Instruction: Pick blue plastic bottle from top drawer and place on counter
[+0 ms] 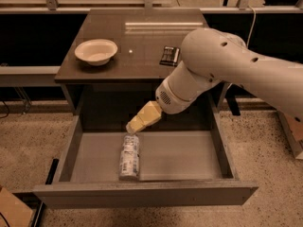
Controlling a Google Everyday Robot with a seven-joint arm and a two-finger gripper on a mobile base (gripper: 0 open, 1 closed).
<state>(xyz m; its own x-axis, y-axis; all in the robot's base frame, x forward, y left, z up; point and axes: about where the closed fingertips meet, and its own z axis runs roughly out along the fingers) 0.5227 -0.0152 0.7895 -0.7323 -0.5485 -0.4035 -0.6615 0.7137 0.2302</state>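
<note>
The blue plastic bottle (pixel 129 157) lies on its side on the floor of the open top drawer (pixel 189 156), left of the middle, lengthwise front to back. My gripper (pixel 136 125) hangs from the big white arm (pixel 222 65) and points down-left. Its yellowish tip is just above the bottle's far end and hides that end. The dark brown counter (pixel 137 44) is behind and above the drawer.
A white bowl (pixel 96 51) stands on the counter's left part. A black flat packet (pixel 169 56) lies on its right part, partly behind my arm. The drawer's grey front panel (pixel 142 195) is nearest the camera. Speckled floor lies on both sides.
</note>
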